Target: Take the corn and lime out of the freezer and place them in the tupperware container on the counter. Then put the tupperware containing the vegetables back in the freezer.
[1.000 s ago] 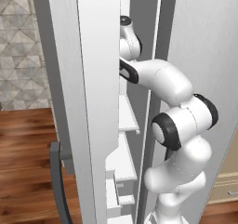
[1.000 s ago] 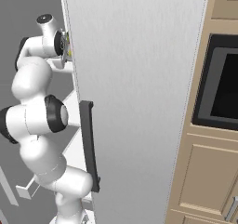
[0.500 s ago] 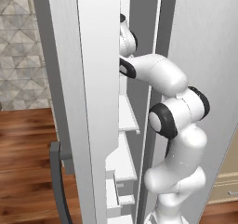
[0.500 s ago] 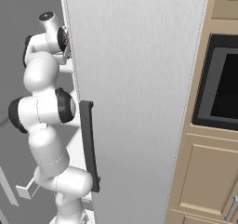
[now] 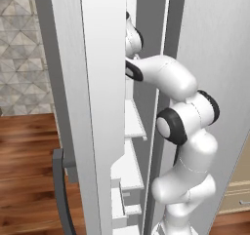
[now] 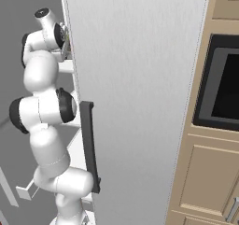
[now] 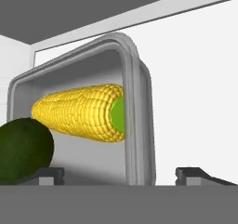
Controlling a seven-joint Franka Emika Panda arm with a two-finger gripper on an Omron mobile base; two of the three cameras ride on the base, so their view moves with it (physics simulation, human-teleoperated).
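Wood floor (image 5: 24, 166), patterned tile wall (image 5: 22, 48), beige cabinets (image 6: 205, 177), built-in oven (image 6: 224, 84).

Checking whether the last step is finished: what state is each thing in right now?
freezer: door open
tupperware container: on a white freezer shelf, holding both vegetables
corn: lying in the container
lime: in the container beside the corn
gripper: open, holding nothing

We see bumpy yellow corn (image 7: 79, 111) in a smooth grey plastic-looking tray (image 7: 135, 107), beside a dull green lime (image 7: 23, 146).
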